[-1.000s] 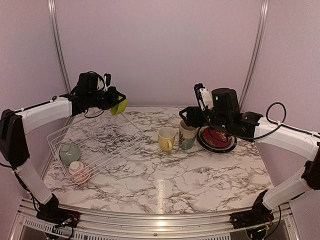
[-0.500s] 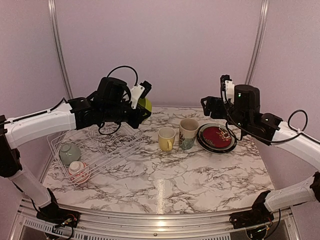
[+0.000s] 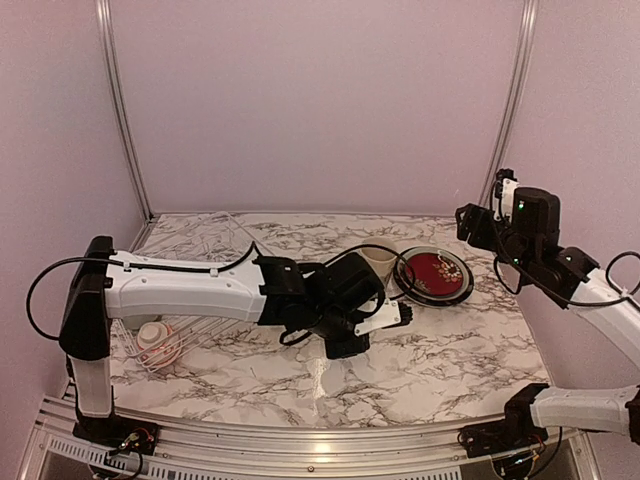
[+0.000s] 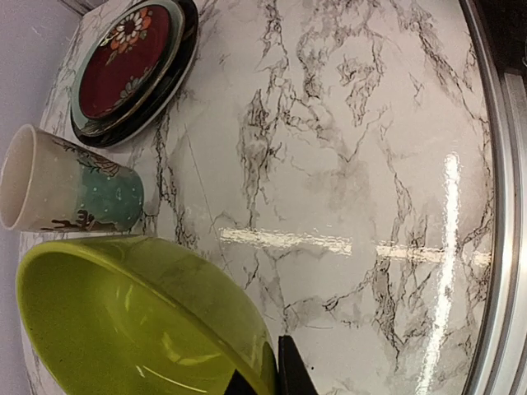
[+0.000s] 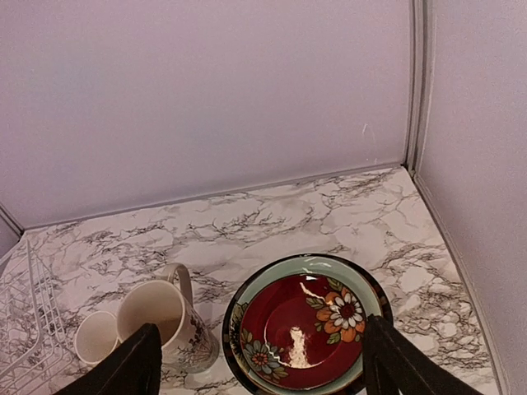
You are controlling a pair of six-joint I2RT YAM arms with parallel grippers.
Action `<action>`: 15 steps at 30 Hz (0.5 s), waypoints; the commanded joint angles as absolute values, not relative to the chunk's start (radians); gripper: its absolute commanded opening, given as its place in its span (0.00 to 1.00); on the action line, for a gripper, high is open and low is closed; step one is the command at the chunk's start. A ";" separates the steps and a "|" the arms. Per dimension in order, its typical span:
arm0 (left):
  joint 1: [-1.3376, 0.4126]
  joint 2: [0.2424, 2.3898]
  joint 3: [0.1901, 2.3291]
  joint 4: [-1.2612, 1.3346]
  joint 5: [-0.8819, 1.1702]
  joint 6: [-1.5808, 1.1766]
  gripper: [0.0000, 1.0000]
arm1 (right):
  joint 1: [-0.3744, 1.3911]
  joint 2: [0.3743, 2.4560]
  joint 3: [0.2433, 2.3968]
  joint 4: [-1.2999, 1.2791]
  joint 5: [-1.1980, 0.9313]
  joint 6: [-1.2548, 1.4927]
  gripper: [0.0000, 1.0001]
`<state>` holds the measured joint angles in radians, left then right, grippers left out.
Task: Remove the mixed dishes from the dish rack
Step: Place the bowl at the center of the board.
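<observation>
Over table (image 3: 450, 340) ctr, L gripper (image 4: 272, 378) clamps lime-green bowl (image 4: 132, 321), R gripper (image 5: 259, 362) spread

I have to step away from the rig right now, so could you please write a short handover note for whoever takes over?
Left gripper: shut on the lime-green bowl, near the beige mug; not released.
Right gripper: open, empty, raised over the plate stack.
Done: plate stack, beige mug and smaller mug stand on the table, right of the dish rack.
Left: set the lime-green bowl down, then fetch the red-patterned bowl from the rack. The left arm hides part of the rack, so check it.
</observation>
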<state>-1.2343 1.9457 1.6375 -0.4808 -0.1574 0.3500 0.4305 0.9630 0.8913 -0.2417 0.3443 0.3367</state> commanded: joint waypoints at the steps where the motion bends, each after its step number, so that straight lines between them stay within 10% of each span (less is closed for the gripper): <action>1: -1.281 2.057 1.744 -0.564 -0.205 0.458 0.00 | 0.415 0.895 0.877 -0.252 0.368 0.336 0.81; 15: -1.281 2.216 1.839 -0.586 -0.152 0.522 0.00 | 0.415 0.860 0.829 -0.222 0.316 0.350 0.82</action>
<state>-1.2800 2.1754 1.8011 -0.5522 -0.1581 0.5030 0.4255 0.8463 0.8383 -0.2398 0.3496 0.3382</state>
